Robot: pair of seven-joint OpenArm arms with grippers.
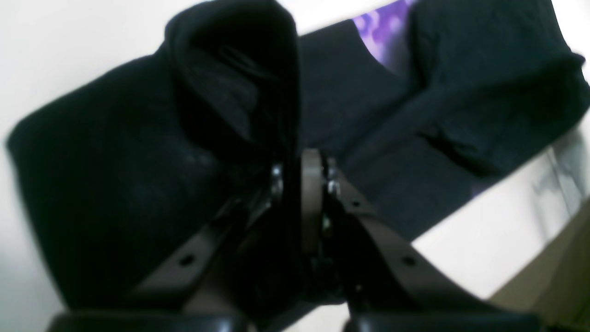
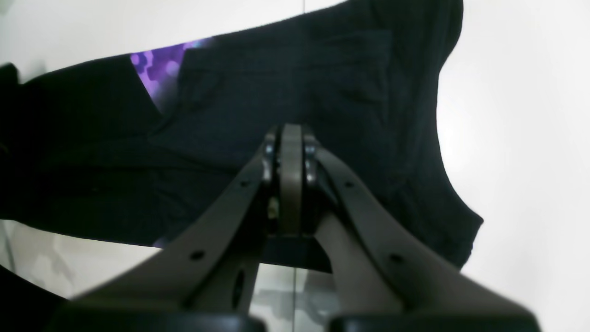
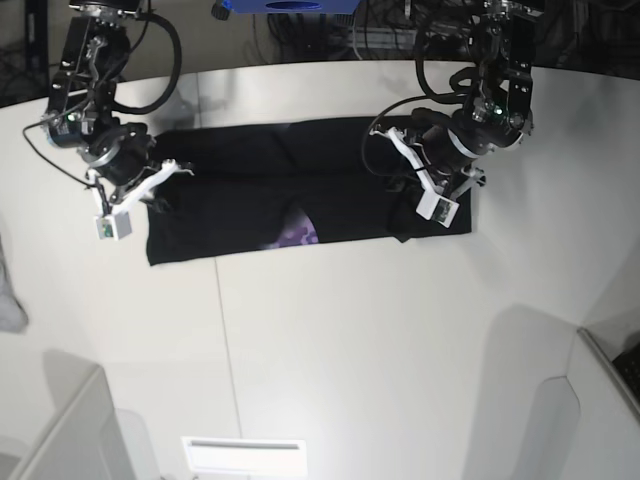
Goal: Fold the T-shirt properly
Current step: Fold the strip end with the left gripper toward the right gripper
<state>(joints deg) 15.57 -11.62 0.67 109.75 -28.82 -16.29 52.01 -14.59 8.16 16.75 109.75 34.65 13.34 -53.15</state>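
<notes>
On table (image 3: 330,330) | T-shirt (image 3: 250,190) (purple print showing) | left pincer pinching it

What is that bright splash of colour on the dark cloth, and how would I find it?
Start at the white table, where a long black T-shirt lies stretched between the two arms. Midway along its near edge, a purple patch of print peeks from under a fold. It is the only colour on the black cloth.

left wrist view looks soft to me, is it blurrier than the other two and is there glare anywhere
Left wrist view: softest, the T-shirt a near-featureless dark mass around the left gripper, the table blown out white. Right wrist view: a little sharper, cloth ribbing visible, bright glare at right. Base view: sharpest, evenly lit, soft shadows and a bright patch at the bottom edge.
</notes>
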